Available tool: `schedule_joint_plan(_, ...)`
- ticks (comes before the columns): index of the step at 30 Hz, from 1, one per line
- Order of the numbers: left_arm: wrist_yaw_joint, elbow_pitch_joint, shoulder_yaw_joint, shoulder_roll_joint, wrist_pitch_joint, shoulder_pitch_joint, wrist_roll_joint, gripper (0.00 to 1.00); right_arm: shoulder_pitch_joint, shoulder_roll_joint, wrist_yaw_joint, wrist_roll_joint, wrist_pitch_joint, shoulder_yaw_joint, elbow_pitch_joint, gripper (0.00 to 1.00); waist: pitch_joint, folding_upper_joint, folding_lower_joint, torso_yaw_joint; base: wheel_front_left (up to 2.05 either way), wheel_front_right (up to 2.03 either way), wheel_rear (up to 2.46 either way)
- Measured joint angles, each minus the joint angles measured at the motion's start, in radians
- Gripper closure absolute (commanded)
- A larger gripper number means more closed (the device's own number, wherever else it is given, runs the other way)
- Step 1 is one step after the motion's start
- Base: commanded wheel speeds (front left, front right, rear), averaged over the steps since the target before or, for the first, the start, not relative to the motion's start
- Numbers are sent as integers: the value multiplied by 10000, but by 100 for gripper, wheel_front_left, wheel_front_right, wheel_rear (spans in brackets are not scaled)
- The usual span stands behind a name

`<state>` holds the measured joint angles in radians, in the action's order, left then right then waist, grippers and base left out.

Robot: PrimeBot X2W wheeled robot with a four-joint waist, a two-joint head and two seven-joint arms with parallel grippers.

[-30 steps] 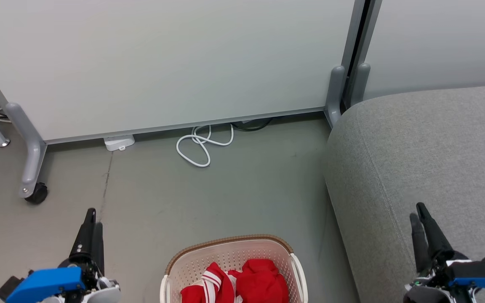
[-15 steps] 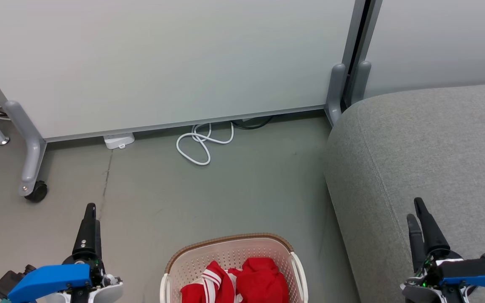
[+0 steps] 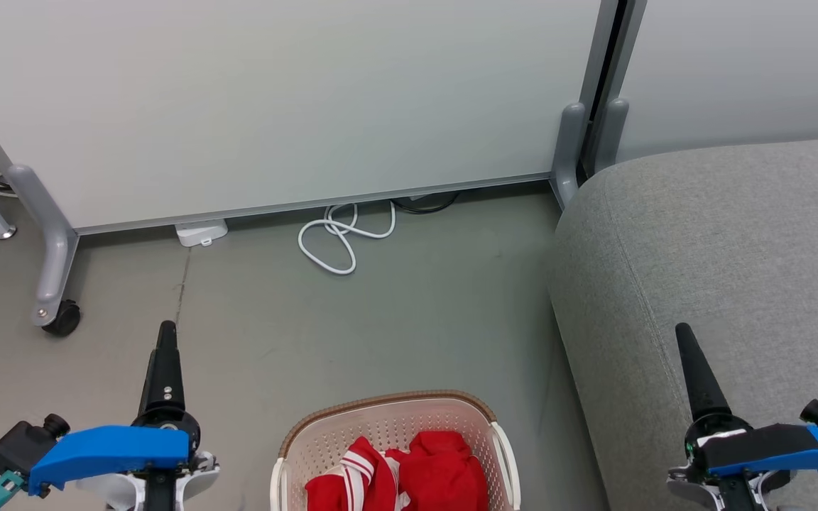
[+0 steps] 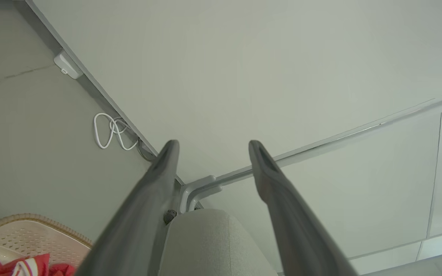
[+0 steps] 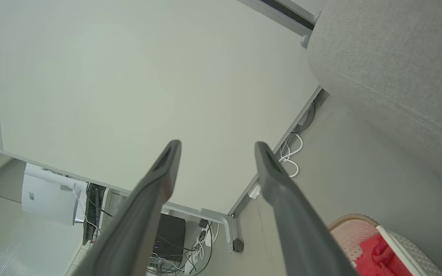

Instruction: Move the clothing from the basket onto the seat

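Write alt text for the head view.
A cream basket holding red clothing stands on the grey floor at bottom centre, a grey seat to its right. The left pincer and right pincer point up at either side; a white cable lies coiled by the panel behind.

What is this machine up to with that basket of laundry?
It is a two-armed robot set to move the red clothing out of the basket and onto the grey seat to its right. Nothing has been picked up yet: both garments lie in the basket on the floor. The left gripper and right gripper are open and empty, one on either side of the basket.
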<state>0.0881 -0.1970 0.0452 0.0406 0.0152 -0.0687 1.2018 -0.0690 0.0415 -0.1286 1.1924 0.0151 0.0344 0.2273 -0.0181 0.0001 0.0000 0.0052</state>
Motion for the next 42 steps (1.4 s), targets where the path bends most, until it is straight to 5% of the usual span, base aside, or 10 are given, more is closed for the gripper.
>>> schedule_joint_plan(18,-585,130,-984,113,623,-116,-4257,0,-106,6,-2,-3549,637,-527,96,0,-70,0,0,55,0,0,0)
schedule_joint_plan(42,-1250,-148,-1893,408,1302,-339,-7056,0,-245,17,-6,-6600,1313,-840,278,0,-112,0,0,194,0,0,0)
